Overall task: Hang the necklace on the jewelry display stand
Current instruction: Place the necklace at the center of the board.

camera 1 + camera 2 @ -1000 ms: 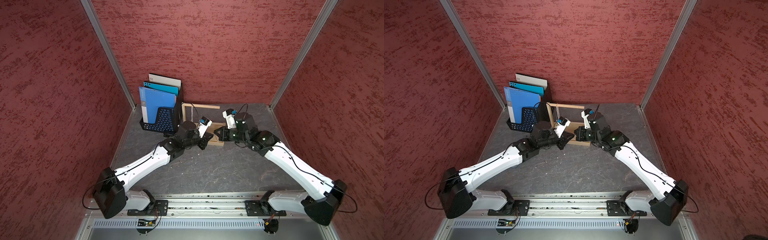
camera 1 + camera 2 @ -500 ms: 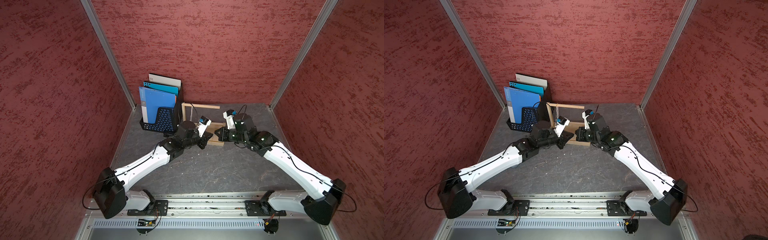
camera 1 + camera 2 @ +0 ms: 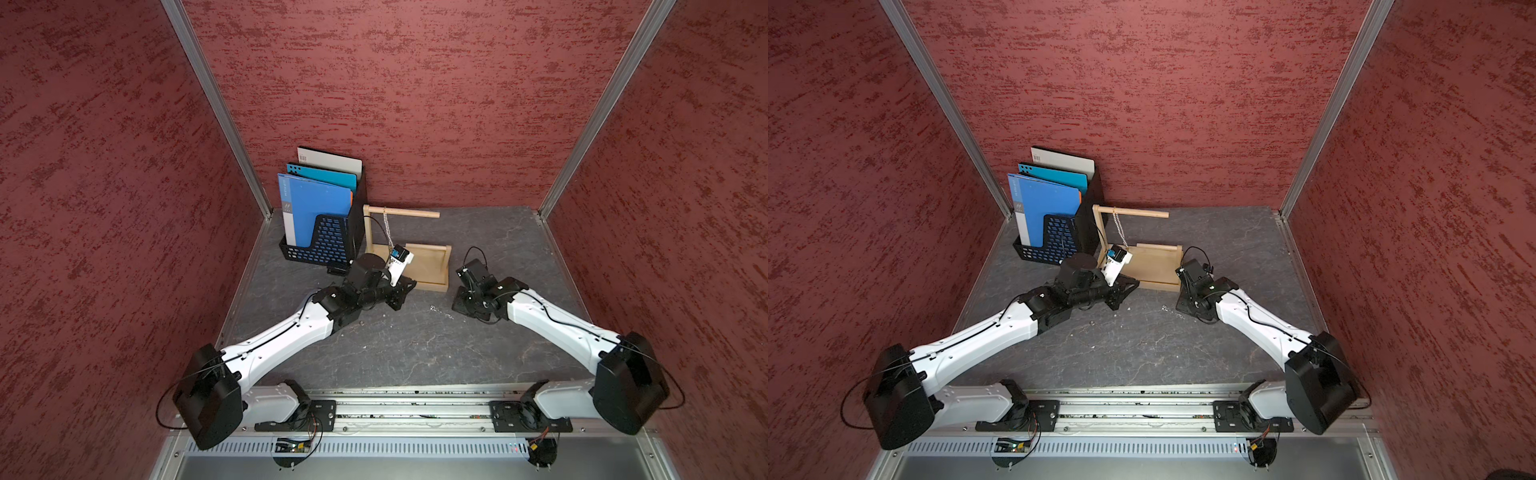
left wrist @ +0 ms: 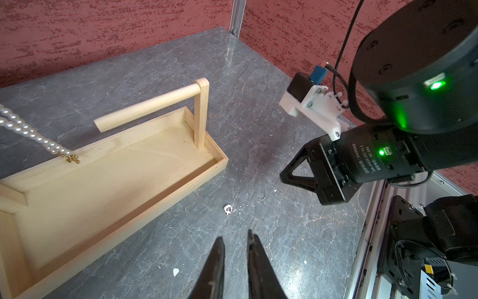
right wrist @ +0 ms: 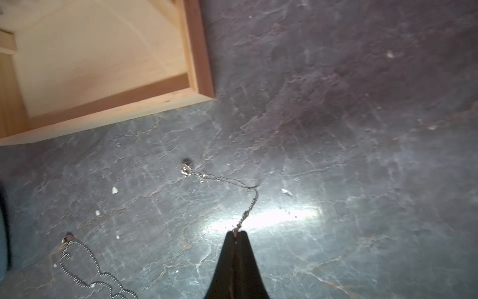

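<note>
Pinching thin chain necklace (image 5: 253, 201), right jaws beneath "DAMIAO" label (image 4: 358, 158); left jaws slightly spread.

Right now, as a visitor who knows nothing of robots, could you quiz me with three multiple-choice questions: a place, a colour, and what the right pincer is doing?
1. Where is the pearl necklace? A) in a drawer B) hanging from the stand's long dowel C) around a bottle
2. The front folder is: A) yellow B) blue C) green
3. The right pincer is: A) wide open B) gripping a spoon C) shut on a thin chain
Answers: 1B, pearls drape over the dowel; 2B, plainly blue; 3C, tips meet on the chain's end.
</note>
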Robot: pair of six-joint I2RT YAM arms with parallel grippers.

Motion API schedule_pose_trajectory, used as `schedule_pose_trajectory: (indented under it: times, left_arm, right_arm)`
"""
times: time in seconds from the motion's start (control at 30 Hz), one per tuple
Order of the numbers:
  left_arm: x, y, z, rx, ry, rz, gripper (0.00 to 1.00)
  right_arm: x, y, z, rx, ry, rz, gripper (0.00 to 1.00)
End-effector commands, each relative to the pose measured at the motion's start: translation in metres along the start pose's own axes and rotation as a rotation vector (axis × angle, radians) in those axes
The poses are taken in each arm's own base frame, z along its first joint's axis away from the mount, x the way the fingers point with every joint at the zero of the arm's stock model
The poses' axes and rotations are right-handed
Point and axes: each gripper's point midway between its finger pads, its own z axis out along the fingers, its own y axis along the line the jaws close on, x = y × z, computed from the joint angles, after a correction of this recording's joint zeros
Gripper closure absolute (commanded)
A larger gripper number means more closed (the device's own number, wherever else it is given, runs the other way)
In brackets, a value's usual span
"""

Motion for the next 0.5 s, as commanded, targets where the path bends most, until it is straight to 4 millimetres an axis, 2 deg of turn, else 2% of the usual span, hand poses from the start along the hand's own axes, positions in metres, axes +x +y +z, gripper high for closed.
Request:
schedule_pose_trajectory:
  times: [0.0,0.13,0.23,0.27,0.37,0.47]
  left_arm:
    - [0.007,0.003,-0.003,-0.009,0.008,-0.010,0.80]
    - [0.014,0.002,-0.001,0.000,0.025,-0.017,0.80]
    - [0.015,0.001,-0.001,0.007,0.031,-0.019,0.80]
    - [0.015,0.001,-0.001,0.009,0.032,-0.019,0.80]
    - [0.019,0.000,0.002,0.018,0.044,-0.019,0.79]
    - [0.026,-0.002,0.007,0.033,0.070,-0.024,0.79]
  right_arm:
    - [-0.005,-0.031,-0.003,0.141,-0.041,0.038,0.96]
    - [0.000,-0.053,-0.005,0.214,-0.039,0.052,0.82]
    - [0.002,-0.060,-0.008,0.231,-0.040,0.070,0.58]
    - [0.002,-0.061,-0.009,0.234,-0.040,0.072,0.54]
    - [0.003,-0.061,-0.009,0.227,-0.037,0.077,0.51]
    - [0.005,-0.052,-0.001,0.192,-0.007,0.069,0.56]
